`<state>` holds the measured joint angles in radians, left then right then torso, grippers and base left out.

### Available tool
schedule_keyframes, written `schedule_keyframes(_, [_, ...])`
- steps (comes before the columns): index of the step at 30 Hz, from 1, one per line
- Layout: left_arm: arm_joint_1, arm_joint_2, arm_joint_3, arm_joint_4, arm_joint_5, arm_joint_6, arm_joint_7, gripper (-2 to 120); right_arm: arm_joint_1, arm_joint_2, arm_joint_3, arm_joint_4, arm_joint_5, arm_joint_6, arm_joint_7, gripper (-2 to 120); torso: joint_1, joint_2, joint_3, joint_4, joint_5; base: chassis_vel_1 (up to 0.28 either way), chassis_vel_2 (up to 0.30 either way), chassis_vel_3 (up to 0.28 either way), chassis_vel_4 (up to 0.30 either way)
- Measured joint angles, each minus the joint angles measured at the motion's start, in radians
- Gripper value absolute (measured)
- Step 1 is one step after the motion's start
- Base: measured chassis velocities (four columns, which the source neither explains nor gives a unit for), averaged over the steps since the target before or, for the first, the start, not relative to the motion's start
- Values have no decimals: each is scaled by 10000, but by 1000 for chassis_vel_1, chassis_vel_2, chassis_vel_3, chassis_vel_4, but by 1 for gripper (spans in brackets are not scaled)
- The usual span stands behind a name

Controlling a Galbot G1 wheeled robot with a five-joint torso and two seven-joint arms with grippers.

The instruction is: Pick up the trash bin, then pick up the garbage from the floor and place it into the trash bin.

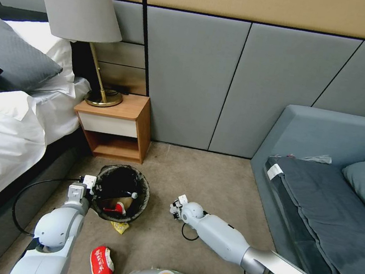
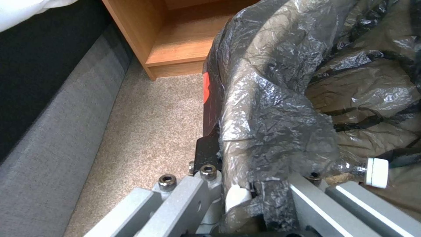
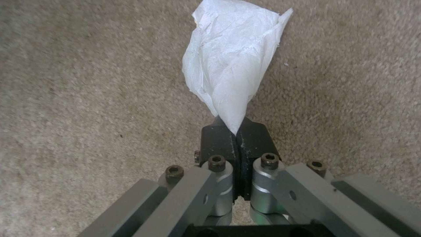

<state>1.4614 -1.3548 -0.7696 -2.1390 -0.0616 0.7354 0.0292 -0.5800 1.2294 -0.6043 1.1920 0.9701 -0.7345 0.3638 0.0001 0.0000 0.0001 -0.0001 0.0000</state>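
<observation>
The bin [image 1: 121,193] sits on the carpet [image 1: 212,182] just in front of the nightstand [image 1: 118,125], at about 11 o'clock from the robot's base. Its black liner [image 2: 272,98] is folded over the rim. Inside lie a gold wrapper, something red, and a bottle whose white cap [image 2: 376,172] shows in the left wrist view.

The left gripper [image 1: 88,185] is at the bin's 9 o'clock edge. In the left wrist view its fingers [image 2: 207,154] straddle the rim, one outside against the wall and the other inside under the liner, pinching rim and bag between them.

The right gripper [image 1: 177,206] is low over the carpet at 3 o'clock from the bin, apart from it. Its black pads [image 3: 219,141] are pressed together on the pointed end of a crumpled white tissue [image 3: 232,69], which fans out beyond the tips over the carpet; whether its far end touches the floor cannot be told.

A small yellow wrapper [image 1: 120,227] lies on the carpet touching the bin's 6 o'clock edge. A red-and-white wrapper [image 1: 100,266] lies farther toward the robot, beside the left arm.

The bed [image 1: 5,129] runs along the left at 9 o'clock, the sofa [image 1: 333,196] along the right at 3 o'clock. A lamp [image 1: 82,12] stands on the nightstand.
</observation>
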Motion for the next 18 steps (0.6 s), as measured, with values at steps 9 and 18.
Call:
schedule_keyframes(9, [10,7,20,12,23,0,1,0,9,-130,104,213,68,-5,9,0,0,1,0,0,0,0,0,0,0])
schedule_keyframes(18, [29,157,-39,-163,10,0,52,0,195,-1818,624,2613,1619,-11,825,0,-1,2,-1,-3,1,0,0,0,0])
